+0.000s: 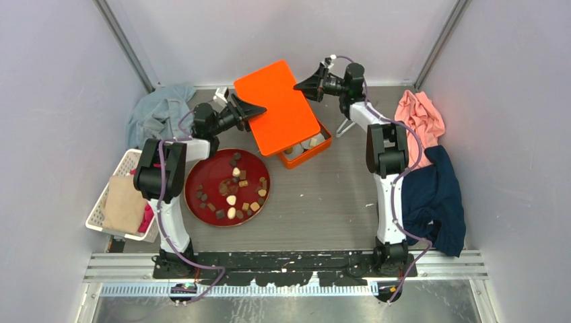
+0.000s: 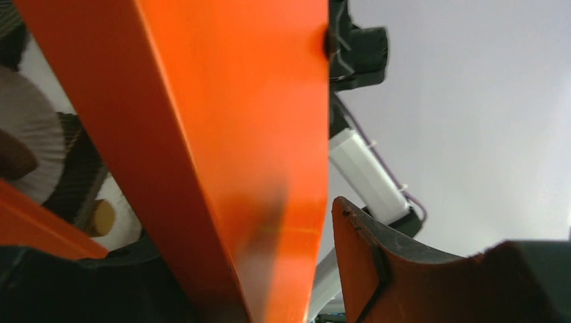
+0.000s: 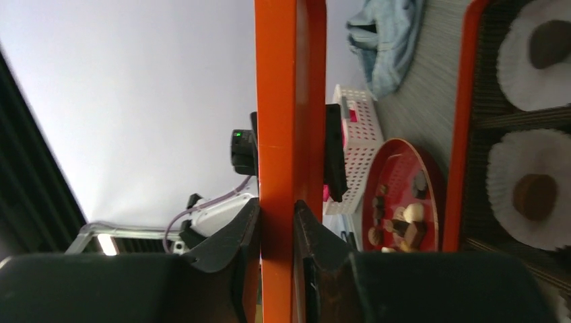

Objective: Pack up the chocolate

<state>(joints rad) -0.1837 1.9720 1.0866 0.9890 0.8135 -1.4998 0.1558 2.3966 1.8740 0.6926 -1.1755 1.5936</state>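
Several small chocolates (image 1: 232,192), dark, tan and cream, lie on a round red plate (image 1: 195,195); they also show in the right wrist view (image 3: 400,225). An orange lid (image 1: 276,108) is held tilted above an orange box (image 1: 323,145). The box holds white paper cups (image 3: 532,161), some with a chocolate (image 3: 535,196) inside. My right gripper (image 1: 298,86) is shut on the lid's far right edge (image 3: 276,208). My left gripper (image 1: 259,110) straddles the lid's left edge (image 2: 269,256). A gap shows between its right finger (image 2: 377,269) and the lid (image 2: 236,134).
A white basket (image 1: 124,198) with a tan and a pink item stands at the left. A blue-grey cloth (image 1: 158,111) lies at the back left. A pink cloth (image 1: 421,114) and a navy cloth (image 1: 434,195) lie at the right.
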